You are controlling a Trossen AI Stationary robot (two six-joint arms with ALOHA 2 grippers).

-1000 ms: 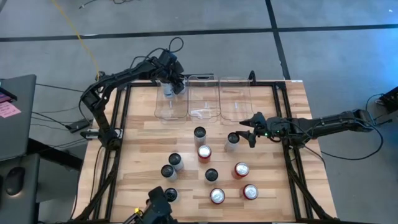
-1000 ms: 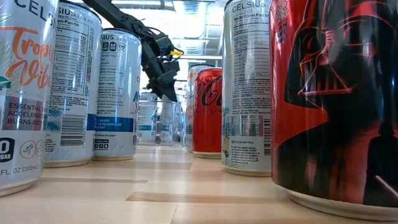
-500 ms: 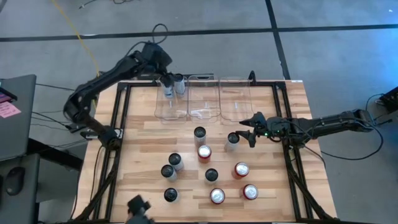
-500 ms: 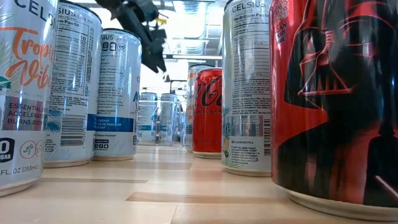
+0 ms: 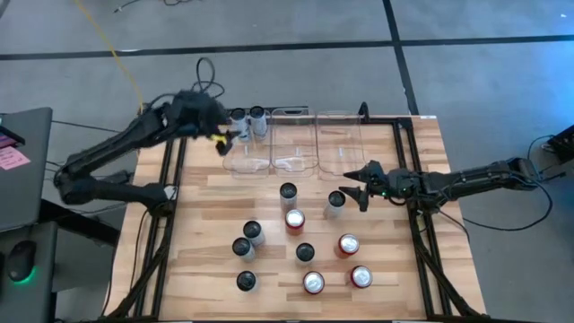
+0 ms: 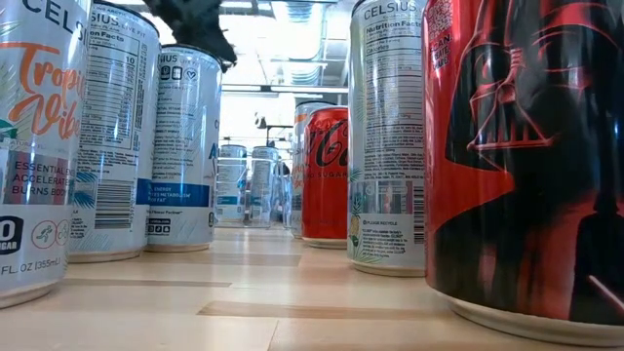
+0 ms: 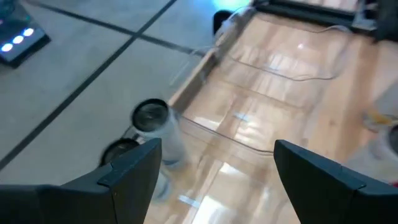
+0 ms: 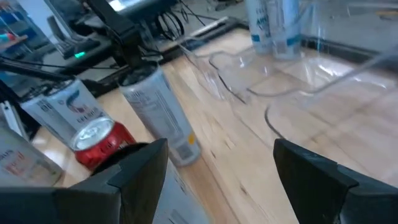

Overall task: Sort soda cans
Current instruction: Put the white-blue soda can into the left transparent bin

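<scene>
At the back-left corner of the worktop (image 5: 206,193), two silver cans (image 5: 247,121) stand upright, side by side, in the far end of the left bin (image 5: 240,160). Middle bin (image 5: 293,144) and right bin (image 5: 339,144) look empty. Left hand (image 5: 221,136) hangs just beside that bin's outer wall, fingers spread, holding nothing.

Right hand (image 5: 352,191) sits low over the worktop, fingers spread, empty, just beside a silver can (image 5: 335,204) standing apart from the main group.

Ten cans loose on the worktop: four red cans (image 5: 346,244) toward the front right, silver ones scattered left and centre.

Risks, as I judge them:
- Right hand closing off-centre on the nearby can could tip or roll it into the red can (image 5: 294,220) next along.
- Left arm swinging back across the bin wall could clip the two sorted cans or shove the light plastic bin.
- Colours mixed in one bin if the silver can goes to the wrong compartment.
</scene>
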